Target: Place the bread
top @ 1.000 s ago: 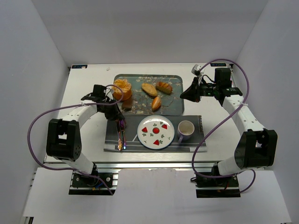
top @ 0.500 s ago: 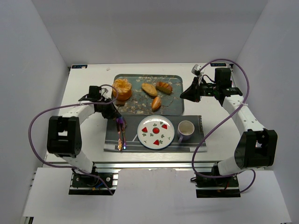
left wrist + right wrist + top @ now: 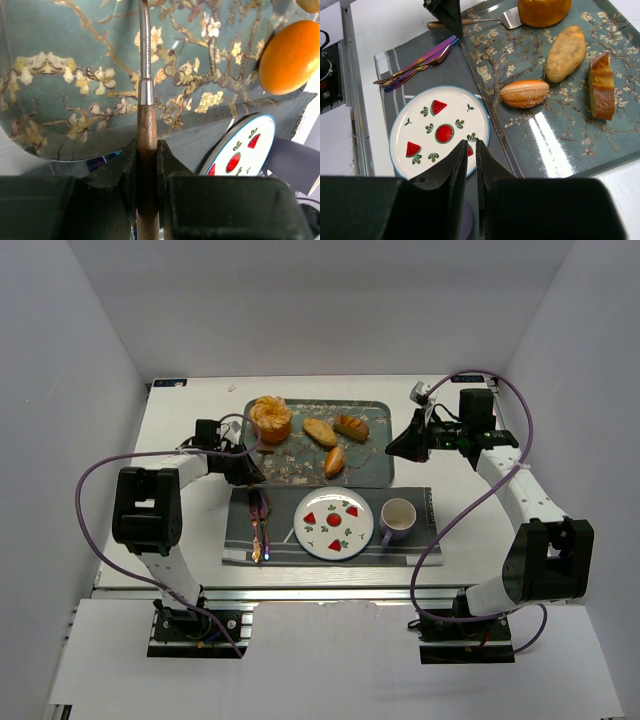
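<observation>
The bread (image 3: 270,418), a large round golden-orange bun, sits at the back left of the blue flowered tray (image 3: 375,465). In the right wrist view the bread (image 3: 543,9) rests at the metal blade of a spatula (image 3: 511,17). My left gripper (image 3: 240,465) is shut on the spatula's wooden handle (image 3: 147,125) at the tray's front left edge. The bread itself is out of the left wrist view. My right gripper (image 3: 392,445) is shut and empty, held above the tray's right side, over the plate's rim in its own view (image 3: 471,145).
Three small rolls (image 3: 320,431) (image 3: 351,426) (image 3: 335,460) lie on the tray. A watermelon plate (image 3: 333,523), a cup (image 3: 398,517) and cutlery (image 3: 260,525) sit on a grey placemat (image 3: 425,502) in front of the tray.
The bread has moved back and a little right on the tray. My left gripper has pulled in towards the tray's front left edge. The right arm has barely moved.
</observation>
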Robot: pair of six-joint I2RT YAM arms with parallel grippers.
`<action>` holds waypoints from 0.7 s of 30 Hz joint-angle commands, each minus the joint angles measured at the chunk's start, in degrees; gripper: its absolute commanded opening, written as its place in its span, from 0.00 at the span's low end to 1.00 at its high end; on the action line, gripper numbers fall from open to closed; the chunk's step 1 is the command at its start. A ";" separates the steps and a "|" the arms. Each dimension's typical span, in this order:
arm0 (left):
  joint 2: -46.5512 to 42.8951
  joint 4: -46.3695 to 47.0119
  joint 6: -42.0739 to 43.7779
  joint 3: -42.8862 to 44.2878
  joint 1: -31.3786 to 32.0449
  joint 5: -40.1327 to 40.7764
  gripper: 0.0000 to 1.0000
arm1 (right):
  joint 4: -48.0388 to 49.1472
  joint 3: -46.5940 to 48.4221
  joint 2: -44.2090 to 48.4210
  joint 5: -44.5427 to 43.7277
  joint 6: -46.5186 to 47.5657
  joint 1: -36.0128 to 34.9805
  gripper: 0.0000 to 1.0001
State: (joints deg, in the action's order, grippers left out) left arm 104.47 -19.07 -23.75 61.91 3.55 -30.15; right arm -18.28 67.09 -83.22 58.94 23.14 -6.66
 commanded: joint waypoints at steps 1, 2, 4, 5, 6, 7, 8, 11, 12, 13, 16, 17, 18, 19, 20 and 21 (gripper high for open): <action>-5.66 6.67 3.09 -3.72 -0.12 -1.75 0.00 | 0.35 -0.56 2.01 1.27 0.77 0.50 0.18; -6.55 7.63 3.09 -4.68 -0.12 -2.54 0.00 | 0.35 -0.47 2.01 1.18 0.77 0.42 0.18; -8.39 10.10 3.01 -7.15 -0.12 -3.33 0.00 | 0.44 -0.56 1.66 1.44 0.77 0.42 0.18; -9.88 10.71 2.92 -7.85 -0.21 -4.12 0.00 | 0.44 -0.47 1.66 1.44 0.77 0.50 0.18; -10.50 11.59 2.83 -8.29 -0.12 -4.39 0.00 | 0.35 -0.38 1.48 1.53 0.77 0.50 0.18; -11.21 12.03 2.74 -9.34 -0.12 -4.74 0.00 | 0.35 -0.29 1.22 1.71 0.77 0.42 0.18; -12.43 12.30 2.39 -9.70 -0.12 -4.83 0.00 | 0.44 -0.21 1.22 1.79 0.77 0.50 0.18; -14.80 12.31 2.30 -10.32 -0.12 -5.09 0.00 | 0.44 -0.12 1.13 1.80 0.77 0.42 0.18; -15.43 11.69 2.30 -10.40 -0.12 -5.35 0.00 | 0.35 -0.12 1.22 1.80 0.86 0.50 0.18; -16.22 11.34 2.30 -10.58 -0.12 -5.36 0.00 | 0.27 -0.20 1.31 1.88 0.95 0.50 0.18; -20.08 10.02 2.04 -11.81 0.05 -5.36 0.00 | 0.09 -0.47 1.66 1.71 1.21 0.50 0.18; -21.22 8.97 1.86 -12.68 0.23 -5.44 0.00 | 0.00 -0.47 1.66 1.71 1.30 0.42 0.18; -23.50 8.27 1.86 -13.13 0.49 -5.44 0.00 | 0.00 -0.56 1.74 1.53 1.47 0.50 0.18; -24.74 7.48 1.95 -13.65 1.19 -5.10 0.00 | -0.35 -0.47 1.83 1.53 1.65 0.50 0.18; -27.36 6.08 1.86 -14.61 1.63 -5.01 0.00 | -0.52 -0.38 1.83 1.36 2.17 0.50 0.18; -27.38 5.54 1.78 -15.23 2.07 -5.00 0.00 | -0.70 -0.29 1.83 1.27 2.18 0.42 0.18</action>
State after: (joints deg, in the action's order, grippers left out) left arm 82.43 -13.15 -22.61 47.97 4.10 -32.62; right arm -18.33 66.67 -83.09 59.09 23.92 -6.44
